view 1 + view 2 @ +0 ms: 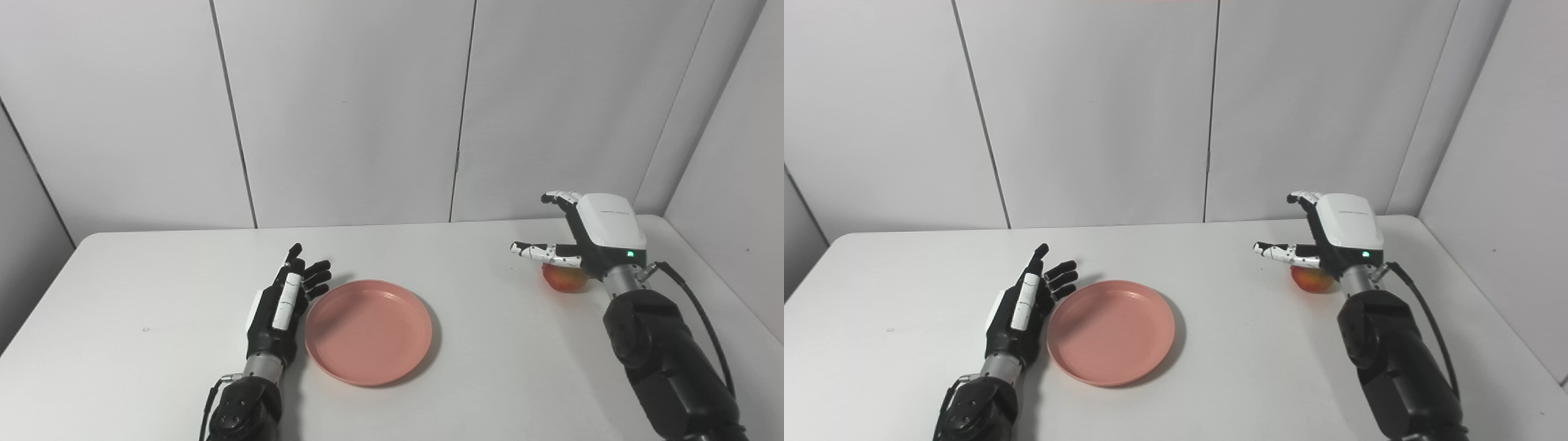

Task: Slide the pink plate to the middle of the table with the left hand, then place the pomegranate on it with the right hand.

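Observation:
The pink plate [368,331] lies flat on the white table [153,294], near its middle. My left hand [283,306] is open, fingers stretched forward, right beside the plate's left rim; I cannot tell if it touches. The pomegranate [566,278], red and yellowish, sits on the table at the right and is mostly hidden. My right hand [588,236] is open and hovers just above it, thumb stretched left, fingers not closed on it. In the right eye view the plate [1110,331] and pomegranate [1311,280] show the same way.
Grey wall panels [343,110] stand behind the table's far edge and along the right side. The table's right edge runs close to my right arm [667,361].

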Robot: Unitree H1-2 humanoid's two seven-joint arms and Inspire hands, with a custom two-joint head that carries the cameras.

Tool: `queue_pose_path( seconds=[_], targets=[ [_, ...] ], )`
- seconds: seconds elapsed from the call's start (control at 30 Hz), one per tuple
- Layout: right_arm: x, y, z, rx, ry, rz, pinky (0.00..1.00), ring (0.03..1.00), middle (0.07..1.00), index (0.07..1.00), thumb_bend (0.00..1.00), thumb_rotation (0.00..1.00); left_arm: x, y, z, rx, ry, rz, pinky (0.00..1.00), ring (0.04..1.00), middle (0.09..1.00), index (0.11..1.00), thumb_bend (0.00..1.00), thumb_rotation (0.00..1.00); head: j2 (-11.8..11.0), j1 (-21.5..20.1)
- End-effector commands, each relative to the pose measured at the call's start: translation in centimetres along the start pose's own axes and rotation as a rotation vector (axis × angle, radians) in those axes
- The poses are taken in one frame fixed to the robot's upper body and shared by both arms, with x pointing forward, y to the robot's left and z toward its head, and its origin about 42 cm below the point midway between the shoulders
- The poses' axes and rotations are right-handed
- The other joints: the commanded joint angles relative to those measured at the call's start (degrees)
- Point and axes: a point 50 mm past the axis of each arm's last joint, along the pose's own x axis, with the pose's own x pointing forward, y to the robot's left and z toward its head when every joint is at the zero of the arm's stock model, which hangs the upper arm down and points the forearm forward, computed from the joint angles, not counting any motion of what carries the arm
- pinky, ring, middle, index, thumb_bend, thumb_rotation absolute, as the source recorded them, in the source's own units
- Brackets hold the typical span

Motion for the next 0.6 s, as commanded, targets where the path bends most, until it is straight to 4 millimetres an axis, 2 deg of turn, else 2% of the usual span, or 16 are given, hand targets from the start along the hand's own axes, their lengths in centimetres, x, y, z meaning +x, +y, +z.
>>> queue_pose_path(
  seconds=[0.0, 0.23, 0.57],
  targets=[
    [2.2, -2.7, 0.2, -0.003, 0.015, -0.074, 0.73, 0.743, 0.769, 0.739, 0.84, 0.8, -0.6, -0.3, -1.4, -0.021, 0.083, 0.007, 0.78, 0.773, 0.749, 0.947, 0.93, 0.81, 0.22, 0.36],
    [3.2, -0.9, -0.9, -0.029, 0.074, -0.012, 0.68, 0.704, 0.758, 0.728, 0.84, 0.79, -0.8, -0.3, -1.3, -0.017, 0.085, 0.009, 0.78, 0.771, 0.75, 0.945, 0.95, 0.81, 0.58, 0.77],
    [2.8, 0.9, -2.3, -0.018, 0.129, 0.058, 0.7, 0.714, 0.773, 0.741, 0.82, 0.82, -0.9, -0.3, -1.3, -0.014, 0.09, 0.012, 0.78, 0.771, 0.742, 0.945, 0.95, 0.81, 0.8, 0.79]
  ],
)
